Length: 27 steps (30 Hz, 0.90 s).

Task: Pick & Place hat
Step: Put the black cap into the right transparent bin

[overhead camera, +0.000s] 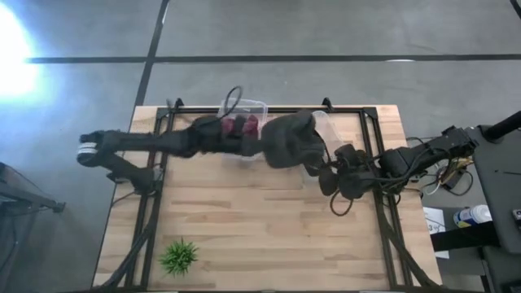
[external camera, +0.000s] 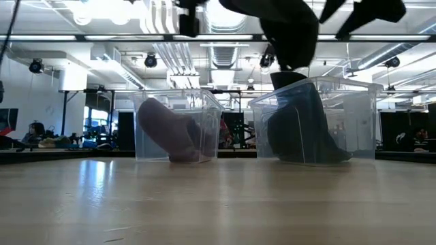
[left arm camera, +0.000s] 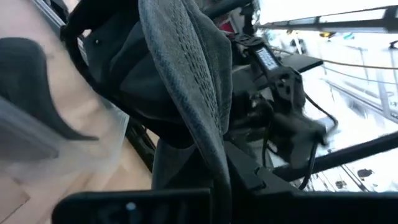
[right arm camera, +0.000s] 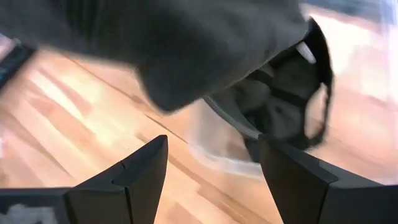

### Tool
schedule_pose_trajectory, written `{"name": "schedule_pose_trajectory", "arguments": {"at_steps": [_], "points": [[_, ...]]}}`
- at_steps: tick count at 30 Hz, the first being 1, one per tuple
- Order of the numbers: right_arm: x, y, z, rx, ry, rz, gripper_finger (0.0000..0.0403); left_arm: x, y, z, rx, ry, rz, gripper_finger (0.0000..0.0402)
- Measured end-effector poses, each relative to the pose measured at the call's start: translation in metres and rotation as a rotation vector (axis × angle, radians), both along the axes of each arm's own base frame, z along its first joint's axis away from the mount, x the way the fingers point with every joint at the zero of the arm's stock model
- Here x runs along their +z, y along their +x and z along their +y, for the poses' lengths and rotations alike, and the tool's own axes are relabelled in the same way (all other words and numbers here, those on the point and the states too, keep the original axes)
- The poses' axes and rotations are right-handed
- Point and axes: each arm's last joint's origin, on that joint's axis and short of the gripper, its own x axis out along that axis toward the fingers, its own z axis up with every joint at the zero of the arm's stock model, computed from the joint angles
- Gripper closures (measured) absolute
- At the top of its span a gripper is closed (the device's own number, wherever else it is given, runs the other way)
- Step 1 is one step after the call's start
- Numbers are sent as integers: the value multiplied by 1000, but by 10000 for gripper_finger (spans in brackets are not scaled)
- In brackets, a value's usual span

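A dark grey hat [overhead camera: 289,140] hangs in the air at the end of my left arm, above the clear bins at the table's far edge. In the low view the hat [external camera: 293,34] dangles just over the right bin [external camera: 317,122]. My left gripper [overhead camera: 262,140] is at the hat's left side. In the left wrist view the hat's knit cloth [left arm camera: 186,74] covers the middle of the picture, and the fingers show along the bottom. My right gripper [right arm camera: 214,168] is open, just right of and nearer than the hat, touching nothing; the hat [right arm camera: 155,37] hangs in front of it. My left gripper holds the hat by its left edge [overhead camera: 269,140], coming level from the table's left. The hat itself covers the place of contact, so the kind of hold does not show. The hat is lifted clear of the table and hangs slack below the fingers.
Two clear bins stand at the far edge. The left bin [external camera: 178,129] holds a mauve hat [external camera: 167,133]; the right bin holds a dark hat [external camera: 300,129], also seen as a dark cap [right arm camera: 280,112]. A small green plant [overhead camera: 179,256] sits near the left front corner. Bare wood [overhead camera: 260,220] lies in the middle.
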Motion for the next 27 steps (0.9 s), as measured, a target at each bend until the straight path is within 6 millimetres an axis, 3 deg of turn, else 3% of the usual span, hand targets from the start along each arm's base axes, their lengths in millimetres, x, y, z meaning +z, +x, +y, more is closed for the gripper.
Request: {"name": "schedule_pose_trajectory", "arguments": {"at_steps": [5, 8, 12, 18, 27], "points": [[-4, -7, 0, 24, 26, 92, 156, 0, 41, 46, 16, -65, 120, 390], [-6, -8, 2, 56, 12, 116, 156, -10, 66, 64, -17, -152, 202, 389], [-9, -9, 2, 43, 19, 117, 156, -17, 90, 76, -8, -238, 322, 389], [-20, -10, 3, -1, 30, 127, 156, -8, 119, 88, 60, -253, 301, 388], [-32, -13, 5, -17, 32, 148, 156, -32, 138, 95, 105, -227, 472, 354]]}}
